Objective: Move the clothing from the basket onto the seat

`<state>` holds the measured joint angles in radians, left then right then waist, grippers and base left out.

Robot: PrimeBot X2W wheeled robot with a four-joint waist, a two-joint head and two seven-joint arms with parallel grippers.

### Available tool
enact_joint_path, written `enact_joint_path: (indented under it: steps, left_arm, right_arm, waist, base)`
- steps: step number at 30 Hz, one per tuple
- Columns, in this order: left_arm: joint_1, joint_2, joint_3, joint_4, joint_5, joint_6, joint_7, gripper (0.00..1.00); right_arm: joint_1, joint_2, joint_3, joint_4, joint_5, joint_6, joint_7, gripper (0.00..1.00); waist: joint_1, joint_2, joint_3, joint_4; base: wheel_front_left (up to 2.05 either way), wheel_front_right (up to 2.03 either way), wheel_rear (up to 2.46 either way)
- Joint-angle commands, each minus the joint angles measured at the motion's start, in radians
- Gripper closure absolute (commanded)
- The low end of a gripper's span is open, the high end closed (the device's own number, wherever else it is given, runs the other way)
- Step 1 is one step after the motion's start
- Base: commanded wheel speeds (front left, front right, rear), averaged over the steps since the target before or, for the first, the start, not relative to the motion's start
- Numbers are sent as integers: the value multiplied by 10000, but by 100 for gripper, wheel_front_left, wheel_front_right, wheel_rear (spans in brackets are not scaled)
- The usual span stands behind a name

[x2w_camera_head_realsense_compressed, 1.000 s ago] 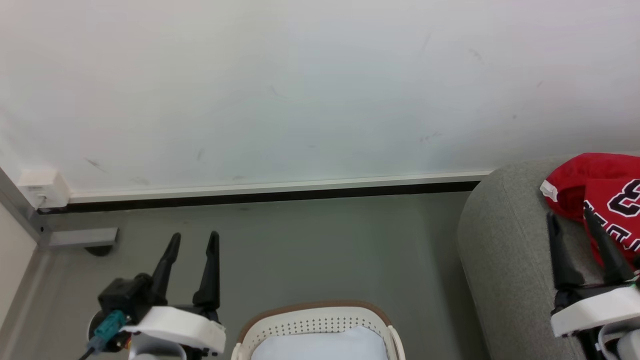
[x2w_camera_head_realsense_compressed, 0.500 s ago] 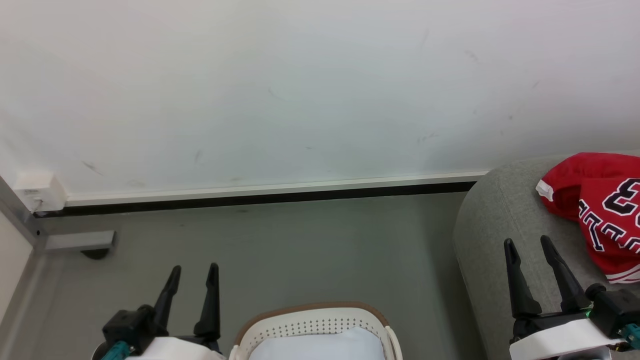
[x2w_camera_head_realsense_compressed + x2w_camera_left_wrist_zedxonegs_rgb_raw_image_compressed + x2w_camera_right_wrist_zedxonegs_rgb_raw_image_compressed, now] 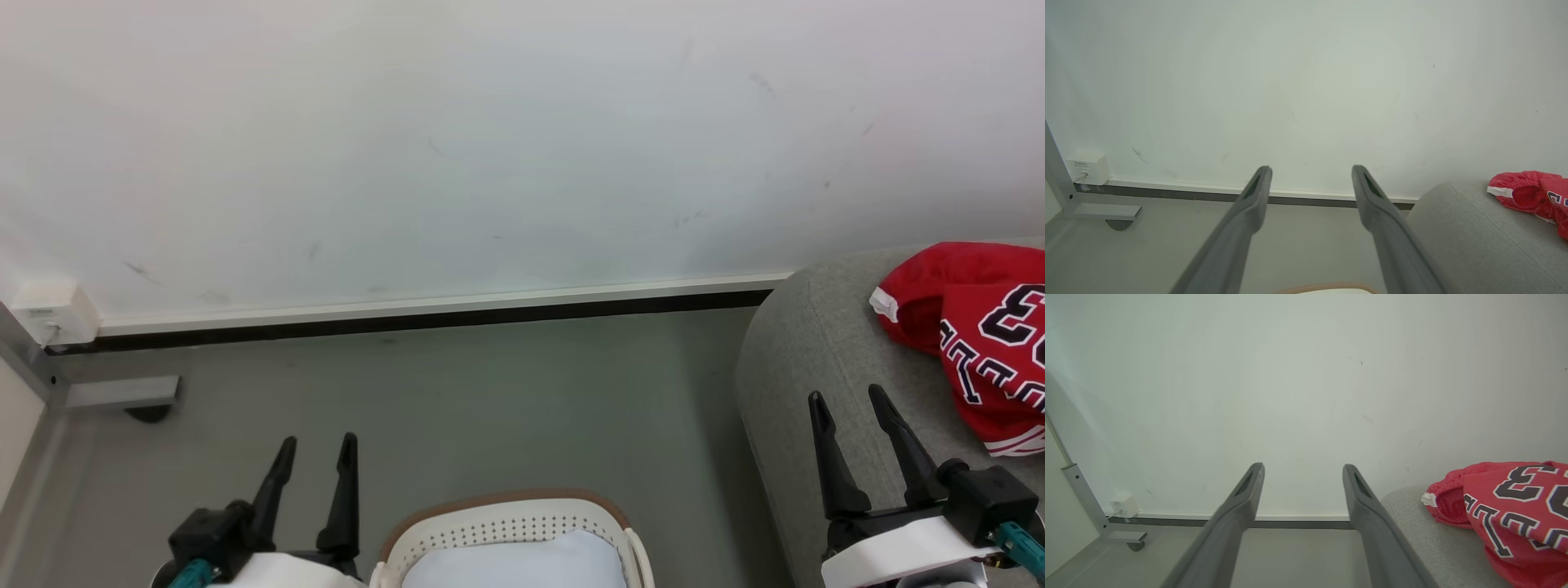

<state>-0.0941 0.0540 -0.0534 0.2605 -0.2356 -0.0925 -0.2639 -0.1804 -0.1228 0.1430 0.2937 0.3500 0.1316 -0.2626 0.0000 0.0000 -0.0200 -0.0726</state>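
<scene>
clothing [image 3: 971,335] is lying in a red heap on the seat [image 3: 804,351], a bit in from its rounded edge. black-and-white lettering faces up and a white-trimmed bit pokes out toward that edge. basket [image 3: 506,523] sits on the floor [image 3: 490,392] beside the seat, apart from it, pale lining showing inside. right gripper [image 3: 845,393] hangs over the seat's rounded edge, near the clothing but not touching it, fingers spread wide and holding nothing. left gripper [image 3: 318,439] is over the floor just left of the basket, fingers also wide apart, nothing between them.
</scene>
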Motion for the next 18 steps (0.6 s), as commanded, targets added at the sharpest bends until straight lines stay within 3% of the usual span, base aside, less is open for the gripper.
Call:
enact_joint_path:
  steps: [1, 15, 16, 18]
  left_arm:
    - [-20, 9, 40, 66, 190, -39, -7, 0]
    - [-37, -22, 71, 275, 38, -198, -7, 0]
    - [-17, -44, 63, 275, 134, -180, 0, 100]
    - [70, -73, 56, 427, 134, -182, 14, 100]
  right_arm:
    - [-71, 16, 2, 69, -88, -19, -29, 0]
    - [-119, 7, 87, 153, -5, -19, -29, 0]
    - [-18, 18, 98, 132, -23, 2, 2, 100]
    - [123, 31, 120, 284, -16, 2, 24, 100]
  waist:
    - [0, 0, -3, -6]
    - [0, 0, -43, -27]
    - [0, 0, -43, -27]
    - [1, 0, -44, -28]
  base:
    - [0, 0, 0]
    - [0, 0, 0]
    - [0, 0, 0]
    - [0, 0, 0]
